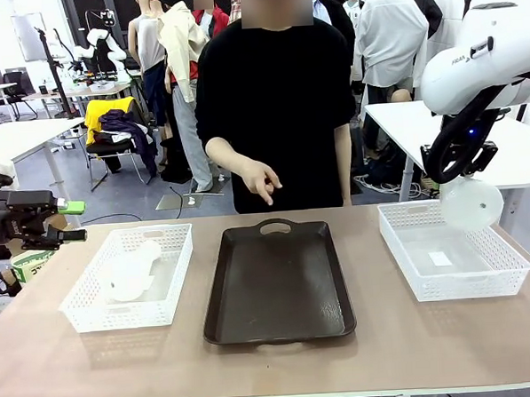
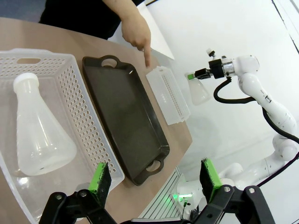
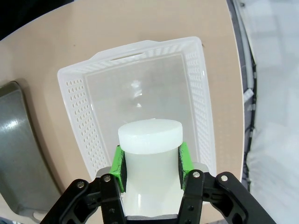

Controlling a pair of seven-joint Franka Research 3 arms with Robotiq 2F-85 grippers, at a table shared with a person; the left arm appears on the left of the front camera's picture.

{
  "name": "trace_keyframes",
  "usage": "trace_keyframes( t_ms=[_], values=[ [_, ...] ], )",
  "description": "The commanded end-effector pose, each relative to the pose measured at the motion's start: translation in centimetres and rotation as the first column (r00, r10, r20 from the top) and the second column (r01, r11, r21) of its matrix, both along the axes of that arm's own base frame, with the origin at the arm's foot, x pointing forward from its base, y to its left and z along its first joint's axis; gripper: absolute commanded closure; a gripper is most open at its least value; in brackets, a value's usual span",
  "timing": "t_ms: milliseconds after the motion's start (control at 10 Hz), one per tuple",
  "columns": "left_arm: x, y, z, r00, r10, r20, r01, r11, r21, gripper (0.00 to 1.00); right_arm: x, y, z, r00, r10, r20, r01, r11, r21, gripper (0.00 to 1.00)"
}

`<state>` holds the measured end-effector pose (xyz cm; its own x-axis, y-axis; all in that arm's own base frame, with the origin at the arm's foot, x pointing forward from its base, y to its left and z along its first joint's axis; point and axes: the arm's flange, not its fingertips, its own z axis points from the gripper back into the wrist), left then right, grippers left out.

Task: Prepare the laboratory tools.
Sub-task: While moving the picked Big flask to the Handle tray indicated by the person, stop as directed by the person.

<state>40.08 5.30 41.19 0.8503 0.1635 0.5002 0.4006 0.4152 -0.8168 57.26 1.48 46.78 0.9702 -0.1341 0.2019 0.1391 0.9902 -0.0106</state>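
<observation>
**Right wrist view: right hand pinching one flask**

Up close, its green pads are squeezed on the frosted neck, and the flask hangs above the right mesh basket. The left hand is spread wide and holding nothing. Just past it, the second flask lies on its side in the left basket. Farther along the bench sits the dark tray, with a person's finger pointing down near its far end.
</observation>
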Motion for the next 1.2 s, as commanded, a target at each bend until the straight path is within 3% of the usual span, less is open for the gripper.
trace_keyframes(
  t_ms=[0, 900, 1100],
  values=[
    [0.0, 0.2, 0.1, 1.0, -0.004, 0.007, 0.005, 1.0, -0.009, 0.0, 0.5, 0.1, 0.2, 1.0, -0.011, 0.007, 0.011, 1.0, -0.009, 1.0],
    [0.0, 0.2, 0.1, 1.0, -0.004, 0.007, 0.005, 1.0, -0.009, 0.0, 0.1, 0.0, 0.1, 1.0, 0.0, 0.002, 0.0, 1.0, 0.0, 1.0],
    [0.0, 0.2, 0.1, 1.0, -0.004, 0.007, 0.005, 1.0, -0.009, 0.0, -0.1, 2.7, 1.6, 0.99, 0.14, -0.021, -0.14, 0.99, -0.012, 1.0]
  ],
)
